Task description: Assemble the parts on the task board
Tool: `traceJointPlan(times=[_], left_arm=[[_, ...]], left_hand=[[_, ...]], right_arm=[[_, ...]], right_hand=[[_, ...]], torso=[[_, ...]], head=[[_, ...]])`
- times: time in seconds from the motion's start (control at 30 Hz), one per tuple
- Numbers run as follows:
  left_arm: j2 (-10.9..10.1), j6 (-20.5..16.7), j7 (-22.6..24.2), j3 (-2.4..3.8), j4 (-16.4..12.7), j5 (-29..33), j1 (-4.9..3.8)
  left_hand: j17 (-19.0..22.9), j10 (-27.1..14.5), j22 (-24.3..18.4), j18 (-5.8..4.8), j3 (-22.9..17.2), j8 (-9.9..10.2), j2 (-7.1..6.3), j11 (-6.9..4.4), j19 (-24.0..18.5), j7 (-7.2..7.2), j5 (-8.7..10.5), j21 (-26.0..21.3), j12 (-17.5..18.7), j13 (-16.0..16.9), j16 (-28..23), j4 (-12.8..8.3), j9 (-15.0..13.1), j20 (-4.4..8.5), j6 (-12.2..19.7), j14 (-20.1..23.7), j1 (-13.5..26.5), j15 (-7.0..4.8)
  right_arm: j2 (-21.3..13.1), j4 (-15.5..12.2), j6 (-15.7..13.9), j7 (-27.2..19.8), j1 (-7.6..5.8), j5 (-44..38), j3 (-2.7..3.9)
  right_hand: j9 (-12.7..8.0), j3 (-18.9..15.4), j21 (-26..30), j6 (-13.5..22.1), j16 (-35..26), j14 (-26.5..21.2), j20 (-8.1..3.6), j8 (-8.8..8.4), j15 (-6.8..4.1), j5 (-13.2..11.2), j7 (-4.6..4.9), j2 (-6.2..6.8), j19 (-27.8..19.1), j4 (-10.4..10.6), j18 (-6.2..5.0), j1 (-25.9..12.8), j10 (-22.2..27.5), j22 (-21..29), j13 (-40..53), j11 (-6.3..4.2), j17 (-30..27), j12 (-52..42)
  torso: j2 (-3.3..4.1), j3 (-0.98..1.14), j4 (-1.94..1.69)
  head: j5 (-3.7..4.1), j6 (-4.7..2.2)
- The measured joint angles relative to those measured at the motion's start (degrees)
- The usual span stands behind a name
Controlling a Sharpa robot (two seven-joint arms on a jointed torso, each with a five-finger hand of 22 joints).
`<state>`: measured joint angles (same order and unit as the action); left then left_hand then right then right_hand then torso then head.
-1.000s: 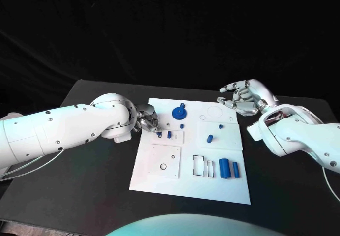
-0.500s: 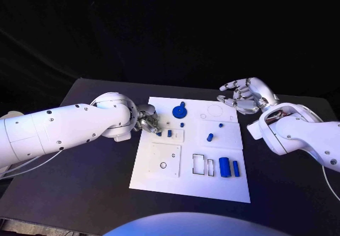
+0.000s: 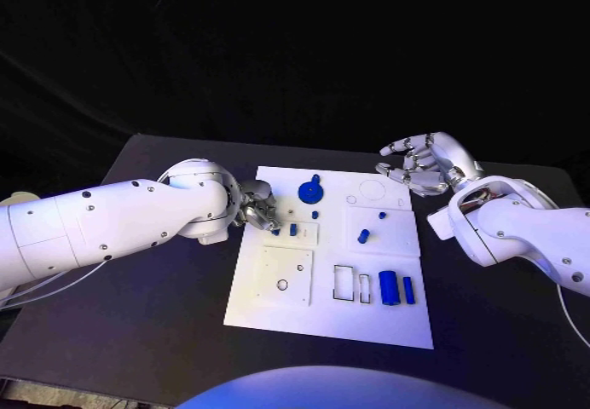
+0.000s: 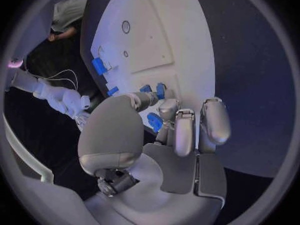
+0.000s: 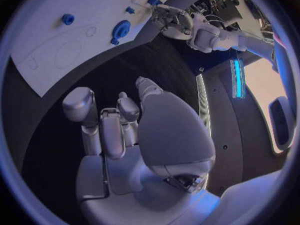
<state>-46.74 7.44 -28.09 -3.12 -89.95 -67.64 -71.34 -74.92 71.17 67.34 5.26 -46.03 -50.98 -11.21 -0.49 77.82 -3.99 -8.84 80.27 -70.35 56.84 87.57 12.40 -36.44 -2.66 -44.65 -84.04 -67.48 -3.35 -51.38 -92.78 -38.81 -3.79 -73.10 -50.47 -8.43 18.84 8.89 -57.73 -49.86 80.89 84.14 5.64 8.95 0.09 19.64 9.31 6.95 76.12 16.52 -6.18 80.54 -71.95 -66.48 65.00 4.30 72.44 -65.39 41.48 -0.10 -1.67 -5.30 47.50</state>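
The white task board [image 3: 280, 294] lies mid-table. My left hand [image 3: 258, 210] rests over its left edge, fingers curled in beside two small blue parts [image 3: 284, 230]. Between its thumb and fingers [image 4: 178, 130] sits a small blue part [image 4: 154, 121], seemingly pinched. A blue round disc [image 3: 311, 192] lies at the board's far side, with a peg [image 3: 383, 216] and a short blue piece [image 3: 364, 238] to its right. A blue cylinder [image 3: 389, 289] and a blue bar [image 3: 408, 290] lie at the near right. My right hand [image 3: 422, 165] hovers beyond the far right corner, fingers apart and holding nothing.
Empty rectangular cutouts [image 3: 350, 284] lie left of the cylinder, and a square plate with a hole [image 3: 284, 274] sits at the board's near left. Black table [image 3: 147, 315] surrounds the board. My left forearm [image 3: 111, 226] spans the table's left side.
My right hand has stayed still beyond the board's corner. My left hand stays at the same spot by the two small blue parts.
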Motion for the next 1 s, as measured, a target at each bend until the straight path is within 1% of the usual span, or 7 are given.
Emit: traceJointPlan(times=[0.23, 0.33, 0.43, 0.47, 0.53, 0.73, 1.0], left_arm=[[0.03, 0.07, -0.02, 0.01, -0.07, -0.36, 0.0], [-0.03, -0.11, -0.02, 0.0, -0.18, -0.45, 0.03], [-0.28, -0.43, -0.02, -0.01, -0.51, -0.51, 0.09], [-0.53, -0.77, -0.02, -0.01, -0.79, -0.51, 0.16], [-0.91, -1.29, -0.03, -0.01, -1.18, -0.51, 0.25], [-2.0, -3.74, 0.0, 0.09, -2.36, -0.45, 0.45], [-3.3, -7.86, 0.53, 0.15, -3.93, -0.37, 1.28]], left_hand=[[0.0, 0.52, 0.0, 0.0, 0.0, 0.0, 0.0, -0.11, 0.0, -0.01, 0.0, 0.0, -0.37, 0.34, 0.0, 0.0, 0.0, 0.0, 0.0, 0.0, 0.0, 0.0], [0.0, 0.54, -0.16, 0.0, -0.16, -0.02, 0.0, -0.13, 0.0, 0.0, 0.01, 0.0, -0.61, 0.71, 0.0, 0.15, -0.01, 0.0, 0.0, 0.21, 0.0, -0.21], [0.0, 0.93, -0.25, 0.0, -0.16, -0.35, 0.0, -0.12, 0.0, 0.0, -0.23, 0.0, -0.66, 0.88, 0.0, 0.15, 0.0, 0.0, 0.0, 0.21, 0.0, -0.21], [0.0, 0.93, -0.26, 0.01, -0.16, -0.35, 0.22, -0.12, 0.0, 0.0, -0.28, 0.0, -0.66, 1.01, 0.0, 0.15, 0.0, 0.0, 0.0, 0.21, 0.22, -0.21], [0.0, 1.04, -0.13, 0.01, -0.16, -0.35, 0.22, -0.23, 0.0, 0.0, -0.28, 0.0, -0.87, 1.14, 0.23, 0.15, 0.0, 0.0, 0.0, 0.0, 0.22, -0.41], [0.0, 1.45, 0.31, 0.01, -0.32, -0.36, 0.03, -0.23, 0.21, 0.0, -0.28, 0.23, -1.1, 1.37, 0.23, 0.31, -0.01, 0.21, -0.01, 0.0, 0.41, -0.41], [0.0, 1.66, 0.73, 0.0, -0.49, -0.58, -0.26, -0.43, 0.41, -0.01, -0.28, 0.46, -1.1, 1.55, 0.23, 0.46, -0.01, 0.41, -0.01, 0.0, 0.7, -0.41]], right_arm=[[0.0, 0.0, 0.02, -0.03, 0.0, 0.14, 0.0], [0.0, 0.0, 0.03, -0.05, 0.0, 0.18, 0.0], [0.0, 0.0, 0.03, -0.06, 0.0, 0.2, 0.0], [-0.01, 0.0, 0.03, -0.08, 0.0, 0.21, 0.0], [-0.03, 0.0, 0.02, -0.09, 0.0, 0.22, 0.0], [-0.07, 0.0, 0.02, -0.13, 0.0, 0.24, 0.0], [-0.15, 0.0, 0.01, -0.18, 0.01, 0.26, 0.0]], right_hand=[[0.0, 0.0, 0.0, 0.0, 0.0, 0.0, 0.0, 0.0, 0.0, 0.0, 0.0, 0.0, 0.0, 0.0, 0.0, 0.0, 0.0, 0.0, 0.0, 0.0, 0.0, 0.0], [0.0, 0.0, 0.0, 0.0, 0.0, 0.0, 0.0, 0.0, 0.0, 0.0, 0.0, 0.0, 0.0, 0.0, 0.0, 0.0, 0.0, 0.0, 0.0, 0.0, 0.0, 0.0], [0.0, 0.0, 0.0, 0.0, 0.0, 0.0, 0.0, 0.0, 0.0, 0.0, 0.0, 0.0, 0.0, 0.0, 0.0, 0.0, 0.0, 0.0, 0.0, 0.0, 0.0, 0.0], [0.0, 0.0, 0.0, 0.0, 0.0, 0.0, 0.0, 0.0, 0.0, 0.0, 0.0, 0.0, 0.0, 0.0, 0.0, 0.0, 0.0, 0.0, 0.0, 0.0, 0.0, 0.0], [0.0, 0.0, 0.0, 0.0, 0.0, 0.0, 0.0, 0.0, 0.0, 0.0, 0.0, 0.0, 0.0, 0.0, 0.0, 0.0, 0.0, 0.0, 0.0, 0.0, 0.0, 0.0], [0.0, 0.15, 0.23, 0.0, 0.0, 0.0, 0.0, 0.0, 0.0, 0.23, 0.0, 0.0, 0.0, 0.16, 0.0, 0.0, 0.0, 0.0, -0.07, 0.0, 0.0, 0.0], [0.0, 0.15, 0.22, 0.0, 0.0, 0.0, 0.0, 0.0, 0.0, 0.23, 0.0, 0.0, 0.0, 0.16, 0.0, 0.0, 0.0, 0.0, -0.07, 0.0, -0.01, 0.0]], torso=[[-0.01, 0.0, -0.01], [-0.01, 0.0, -0.02], [-0.02, -0.01, -0.03], [-0.02, -0.02, -0.03], [-0.02, -0.03, -0.03], [-0.02, -0.06, -0.03], [0.0, -0.02, -0.07]], head=[[0.02, 0.06], [0.02, 0.05], [-0.01, 0.03], [-0.03, 0.02], [-0.03, 0.02], [-0.03, 0.1], [-0.03, 0.31]])
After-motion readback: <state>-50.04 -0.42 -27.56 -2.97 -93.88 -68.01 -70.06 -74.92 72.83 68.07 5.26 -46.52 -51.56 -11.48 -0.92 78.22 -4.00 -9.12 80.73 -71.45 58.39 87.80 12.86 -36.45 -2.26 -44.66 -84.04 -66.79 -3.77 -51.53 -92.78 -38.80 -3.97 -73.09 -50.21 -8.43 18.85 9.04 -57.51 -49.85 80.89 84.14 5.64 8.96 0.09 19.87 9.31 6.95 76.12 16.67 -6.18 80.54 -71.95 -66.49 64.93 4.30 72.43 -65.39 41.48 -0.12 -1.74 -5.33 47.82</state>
